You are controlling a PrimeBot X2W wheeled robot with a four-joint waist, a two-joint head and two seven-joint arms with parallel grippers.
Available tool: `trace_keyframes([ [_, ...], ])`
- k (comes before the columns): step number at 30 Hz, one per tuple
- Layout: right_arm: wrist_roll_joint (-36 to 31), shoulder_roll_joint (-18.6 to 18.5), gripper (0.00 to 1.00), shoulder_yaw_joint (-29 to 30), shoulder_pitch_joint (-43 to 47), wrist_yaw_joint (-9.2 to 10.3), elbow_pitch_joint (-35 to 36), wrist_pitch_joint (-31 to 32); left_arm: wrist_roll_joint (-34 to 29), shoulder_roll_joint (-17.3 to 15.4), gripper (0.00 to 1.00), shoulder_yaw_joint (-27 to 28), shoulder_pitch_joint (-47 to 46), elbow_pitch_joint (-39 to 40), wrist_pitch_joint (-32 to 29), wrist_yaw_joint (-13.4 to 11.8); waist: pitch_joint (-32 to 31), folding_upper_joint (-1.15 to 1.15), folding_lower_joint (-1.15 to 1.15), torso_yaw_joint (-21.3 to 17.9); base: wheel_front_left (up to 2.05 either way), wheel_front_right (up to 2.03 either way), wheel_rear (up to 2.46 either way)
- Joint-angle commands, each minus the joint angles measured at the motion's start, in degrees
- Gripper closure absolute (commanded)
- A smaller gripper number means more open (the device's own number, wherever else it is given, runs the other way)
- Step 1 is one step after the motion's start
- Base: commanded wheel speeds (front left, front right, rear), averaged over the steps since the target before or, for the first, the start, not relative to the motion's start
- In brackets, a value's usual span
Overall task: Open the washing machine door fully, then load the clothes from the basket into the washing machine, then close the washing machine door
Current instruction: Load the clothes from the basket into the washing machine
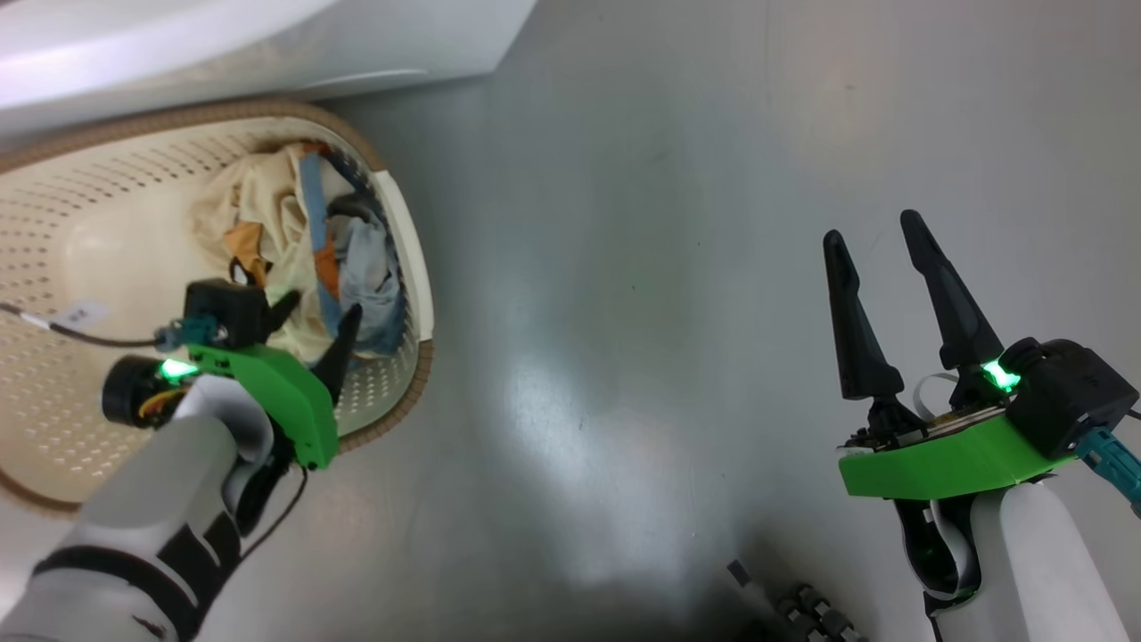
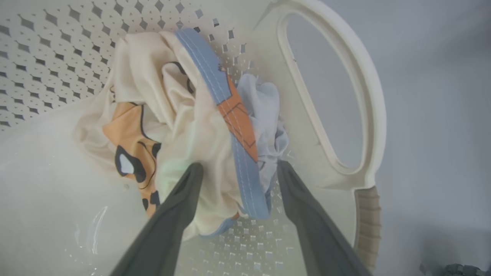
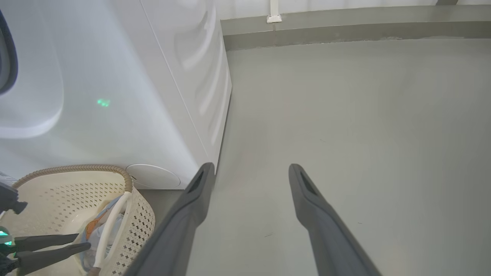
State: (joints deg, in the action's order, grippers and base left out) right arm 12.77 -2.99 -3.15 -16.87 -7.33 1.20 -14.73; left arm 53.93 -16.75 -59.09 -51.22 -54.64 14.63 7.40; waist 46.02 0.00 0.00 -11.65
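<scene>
Cream basket (image 1: 62, 241) held clothes (image 1: 294, 232), left gripper (image 1: 321, 308) spread wide over them.
Clothes bunched at basket's 3 o'clock wall; contact unclear. Right gripper (image 1: 872, 226) wide over floor (image 1: 624, 312); washing machine (image 1: 223, 45) cut off at 12 o'clock.

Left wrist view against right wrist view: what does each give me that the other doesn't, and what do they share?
Left wrist view: a close look at the clothes, cream with an orange print and a blue band beside a pale blue piece, with the left gripper's open fingers on either side of the bundle. Right wrist view: the washing machine's white front and side, and the right gripper open over floor, holding nothing. Shared: the basket, the clothes in it, and the left fingers.
</scene>
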Motion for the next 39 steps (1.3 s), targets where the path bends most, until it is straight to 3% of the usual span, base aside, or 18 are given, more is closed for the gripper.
trace_keyframes([
  [1,0.6,0.1,0.00,-1.4,0.6,-0.16,1.6,-0.3,1.2,-2.0,0.00,-0.2,-0.6,0.2,0.4,0.1,1.1,0.00,0.00,-0.7,0.00,0.00,0.00],
  [10,0.8,0.1,0.00,-1.9,0.8,-0.16,2.5,-0.3,7.5,-4.0,0.00,-7.8,-5.2,-0.8,0.3,0.1,2.8,0.00,0.00,-1.8,0.00,0.00,0.00],
  [11,0.7,0.1,0.00,-1.9,0.9,-0.16,2.6,-0.3,8.2,-4.0,0.35,-8.7,-5.5,-0.9,0.2,0.1,2.8,0.00,0.00,-1.9,0.00,0.00,0.00],
  [12,0.6,0.1,0.00,-1.9,0.9,-0.16,2.7,-0.3,8.8,-4.0,0.62,-9.6,-5.8,-1.1,0.0,0.1,2.8,0.00,0.00,-1.9,0.00,0.00,0.00],
  [13,0.5,0.1,0.00,-1.8,1.0,-0.16,2.7,-0.3,9.4,-4.0,1.00,-10.3,-6.0,-1.2,0.0,0.1,2.7,0.00,0.00,-2.0,0.00,0.00,0.00],
  [26,-0.5,0.1,0.00,-1.1,1.0,-0.16,2.3,-0.3,15.9,-2.4,1.00,-12.6,-5.6,-2.8,0.3,0.1,-1.4,0.00,0.00,0.2,0.00,0.00,0.00],
  [31,-1.0,0.1,0.00,-0.8,1.1,-0.16,1.4,-0.3,15.4,-2.7,1.00,-5.7,-3.9,-1.6,0.3,0.1,-5.0,0.00,0.00,2.1,0.00,0.00,0.00],
  [39,-1.9,0.1,0.00,-0.5,2.9,-0.16,-0.8,-0.3,6.2,-2.7,1.00,10.0,4.5,1.4,0.4,0.1,-12.9,0.00,0.00,5.5,0.00,0.00,0.00],
])
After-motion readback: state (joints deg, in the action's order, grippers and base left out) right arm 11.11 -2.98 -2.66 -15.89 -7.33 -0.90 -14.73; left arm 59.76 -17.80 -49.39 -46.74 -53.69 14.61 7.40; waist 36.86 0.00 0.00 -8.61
